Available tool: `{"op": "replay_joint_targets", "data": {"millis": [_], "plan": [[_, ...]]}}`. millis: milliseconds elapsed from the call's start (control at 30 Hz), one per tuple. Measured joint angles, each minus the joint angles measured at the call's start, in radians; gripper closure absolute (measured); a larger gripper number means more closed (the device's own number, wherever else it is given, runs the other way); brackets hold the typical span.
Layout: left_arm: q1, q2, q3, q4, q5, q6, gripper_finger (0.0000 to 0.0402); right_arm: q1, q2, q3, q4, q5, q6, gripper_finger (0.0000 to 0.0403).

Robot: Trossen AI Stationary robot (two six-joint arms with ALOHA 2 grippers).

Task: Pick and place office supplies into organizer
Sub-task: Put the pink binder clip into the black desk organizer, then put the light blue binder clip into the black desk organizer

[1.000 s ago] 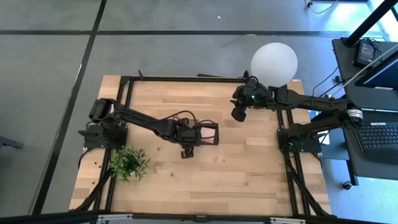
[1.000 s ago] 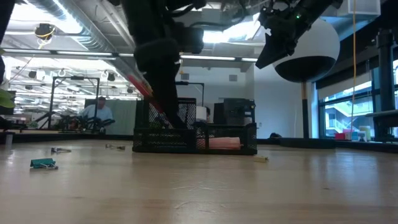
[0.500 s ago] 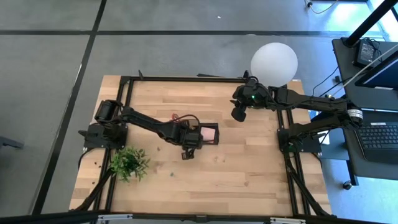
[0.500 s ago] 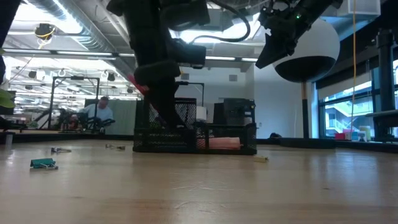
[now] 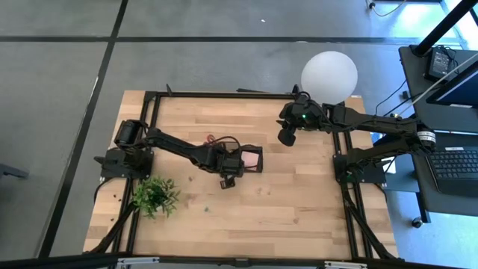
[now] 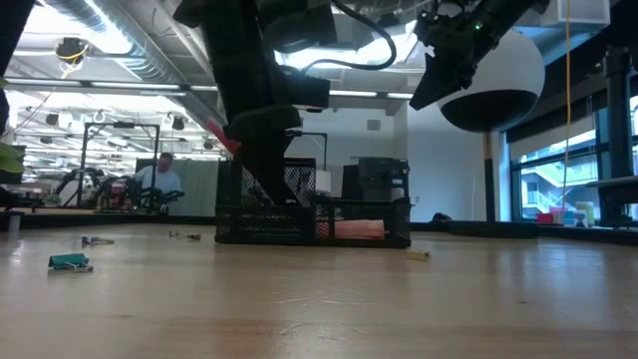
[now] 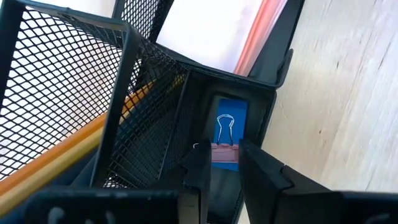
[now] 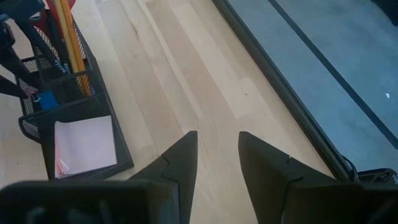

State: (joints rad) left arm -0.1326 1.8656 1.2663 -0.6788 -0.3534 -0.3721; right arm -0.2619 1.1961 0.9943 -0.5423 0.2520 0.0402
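Over the organizer (image 5: 243, 160) on your counter (image 5: 299, 209), your left end effector (image 7: 222, 163) pinches a small clip above a blue eraser (image 7: 229, 127), while your right end effector (image 8: 217, 155) hangs parted, empty.

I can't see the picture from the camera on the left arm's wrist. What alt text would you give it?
The left tool holds a pink binder clip inside a small compartment of the black mesh organizer. Yellow pencils show behind the mesh, a pink-edged white pad beyond.

Left arm stretches across the table's middle, its left gripper (image 7: 221, 163) pointed down with fingers nearly together. Right arm is raised at the far right; right gripper (image 8: 217, 152) parted.
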Motion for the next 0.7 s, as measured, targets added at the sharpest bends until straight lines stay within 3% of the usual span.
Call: {"op": "replay_joint_targets", "data": {"millis": [700], "plan": [[0.0,0.0,0.0,0.002,-0.014,-0.036,0.0316,0.0,0.0,0.0,-0.001,0.0,0.003,0.0281]]}}
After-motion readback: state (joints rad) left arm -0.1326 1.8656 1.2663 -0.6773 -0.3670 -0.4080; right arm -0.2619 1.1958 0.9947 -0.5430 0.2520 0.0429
